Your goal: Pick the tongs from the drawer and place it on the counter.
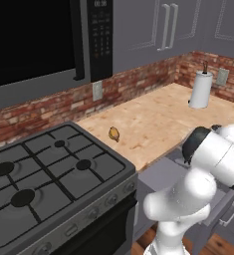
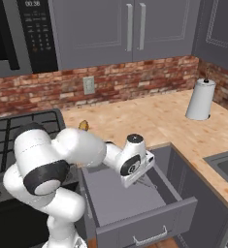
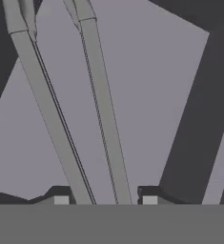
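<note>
Tongs [image 3: 80,114] lie on the floor of the open drawer [image 2: 135,227], under the hand in the right base view. In the hand view we see two long flat grey metal arms, slim, running up from between the fingertips and spreading slightly toward the top. They look dull and smooth, and we judge them thin and light to lift.

Going left to right: stove [image 1: 44,174], small yellow-brown lump [image 1: 114,133] on the tan surface [image 1: 153,119], then the paper towel roll [image 1: 201,89] at the far right. The drawer is pulled out below the surface edge, so the arm reaches down into it from above.

The fingers [image 3: 61,199] stand apart, one tip on each side of both metal arms, not yet clamped. We judge this as lining up for the grasp: the gripper [image 3: 105,200] straddles the tongs so that closing would pinch both arms together. We cannot tell whether the tips touch the drawer floor. Nothing lifted yet; the surface placement remains.
</note>
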Motion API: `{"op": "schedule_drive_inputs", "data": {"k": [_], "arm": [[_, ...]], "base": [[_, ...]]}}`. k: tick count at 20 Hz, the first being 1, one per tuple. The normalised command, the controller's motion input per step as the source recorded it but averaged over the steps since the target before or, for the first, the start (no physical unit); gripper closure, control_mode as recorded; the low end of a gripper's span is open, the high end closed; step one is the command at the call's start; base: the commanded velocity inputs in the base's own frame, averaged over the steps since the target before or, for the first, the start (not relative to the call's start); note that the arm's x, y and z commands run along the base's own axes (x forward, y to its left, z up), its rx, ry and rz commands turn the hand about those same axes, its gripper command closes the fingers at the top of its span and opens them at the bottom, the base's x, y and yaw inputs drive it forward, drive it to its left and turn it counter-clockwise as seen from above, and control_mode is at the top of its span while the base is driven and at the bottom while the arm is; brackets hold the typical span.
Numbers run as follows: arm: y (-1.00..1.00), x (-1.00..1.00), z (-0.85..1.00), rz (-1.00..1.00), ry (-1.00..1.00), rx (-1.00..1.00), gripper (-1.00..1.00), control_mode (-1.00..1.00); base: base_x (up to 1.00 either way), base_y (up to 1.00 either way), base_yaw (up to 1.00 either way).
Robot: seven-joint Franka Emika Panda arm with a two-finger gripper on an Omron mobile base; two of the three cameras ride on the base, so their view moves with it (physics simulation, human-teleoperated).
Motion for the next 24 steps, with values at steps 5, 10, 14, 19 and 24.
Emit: {"op": "schedule_drive_inputs", "data": {"k": [5, 10, 14, 19, 24], "arm": [[0.0, 0.0, 1.0, 0.03, 0.0, 0.2, 1.0, -1.0], [0.08, 0.02, 1.0, 0.0, 0.0, 0.19, 1.0, -1.0], [0.4, 0.54, 0.8, 0.0, 0.03, 0.07, 1.0, -1.0], [0.83, 0.98, 0.28, -0.09, 0.01, -0.02, 1.0, -1.0], [0.89, 0.99, 0.01, -0.2, 0.0, -0.04, 1.0, -1.0]], "base": [[0.0, 0.0, 0.0], [0.0, 0.0, 0.0], [0.0, 0.0, 0.0], [0.0, 0.0, 0.0], [0.0, 0.0, 0.0]]}}
